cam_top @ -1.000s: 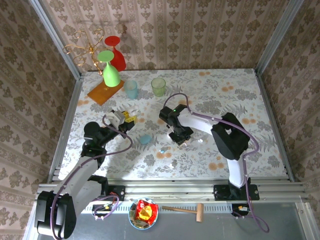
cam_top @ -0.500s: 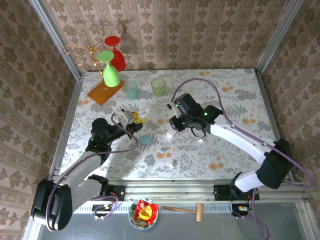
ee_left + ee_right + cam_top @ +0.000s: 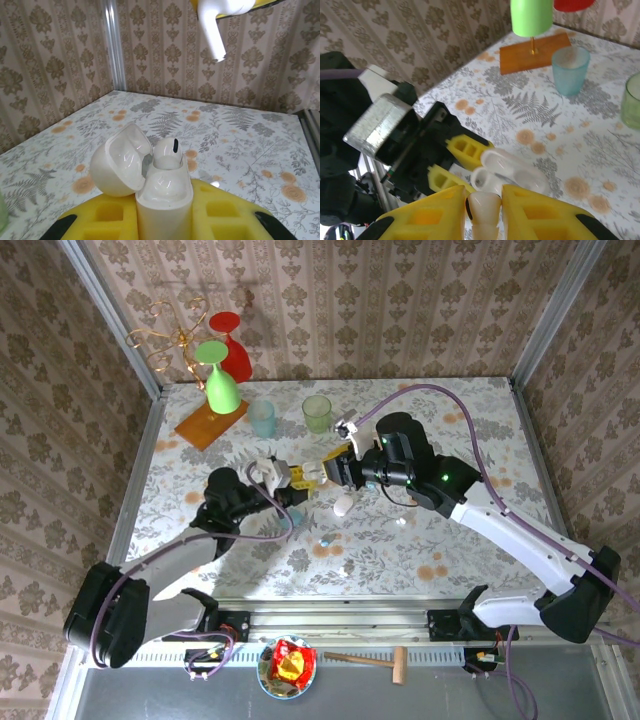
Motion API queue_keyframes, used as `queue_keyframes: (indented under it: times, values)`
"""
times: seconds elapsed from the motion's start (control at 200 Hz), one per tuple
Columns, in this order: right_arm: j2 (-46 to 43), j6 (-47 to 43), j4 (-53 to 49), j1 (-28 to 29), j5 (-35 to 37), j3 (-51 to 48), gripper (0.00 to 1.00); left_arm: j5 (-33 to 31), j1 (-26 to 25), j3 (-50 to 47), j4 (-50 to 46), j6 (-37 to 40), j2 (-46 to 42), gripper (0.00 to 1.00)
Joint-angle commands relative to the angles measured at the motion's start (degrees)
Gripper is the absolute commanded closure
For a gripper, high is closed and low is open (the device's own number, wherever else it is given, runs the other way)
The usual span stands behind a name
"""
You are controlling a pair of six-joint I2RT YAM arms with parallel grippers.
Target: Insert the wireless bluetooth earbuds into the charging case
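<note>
**A:** Where is the charging case?

**B:** Off the surface, in the left claw (image 3: 291,483). Its yellow fingers (image 3: 220,220) are closed on the lower half of the charging case (image 3: 164,192). The case stands upright with its lid (image 3: 120,165) swung open to one side.

**A:** Is anything in it?

**B:** One white earbud (image 3: 167,151) sits in a socket, its head poking up above the rim.

**A:** And the right claw?

**B:** The right claw (image 3: 335,468) is closed on a second earbud (image 3: 482,206), which fills the gap between its fingers. From the left wrist camera that bud hangs above the open case, stem pointing down and not touching it.

**A:** How do the two claws sit?

**B:** Tip to tip, close together, above the flowered surface (image 3: 470,440) a little left of its middle.

**A:** Is anything lying loose?

**B:** A pale-blue bud (image 3: 325,540) and a white bud (image 3: 402,522) lie on the surface, apart from each other. Another rounded white case (image 3: 343,505) lies just on the near side of the right claw. Towards the back stand a blue cup (image 3: 262,418) and a green cup (image 3: 317,412), with a green goblet (image 3: 220,380) and an orange board (image 3: 208,425) off in the left corner.
</note>
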Motion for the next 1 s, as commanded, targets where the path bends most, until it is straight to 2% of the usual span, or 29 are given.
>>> queue_keyframes:
  times: [0.0,0.2,0.62,0.995]
  values:
    - [0.7,-1.2,3.8,0.7,-2.5,-0.1,0.75,1.9,-1.0,2.5,3.3,-1.3,0.6,1.00]
    - [3.1,-2.0,5.0,1.1,-3.0,0.5,0.76,2.6,-1.5,3.3,7.8,-6.1,2.5,1.00]
    - [5.7,-1.0,7.6,1.1,-1.1,-0.7,0.78,3.2,-1.8,4.6,8.9,-8.0,3.1,1.00]
    - [6.0,-0.5,7.8,1.0,-0.6,-2.1,0.78,0.0,-1.8,4.7,12.0,-10.8,3.3,1.00]
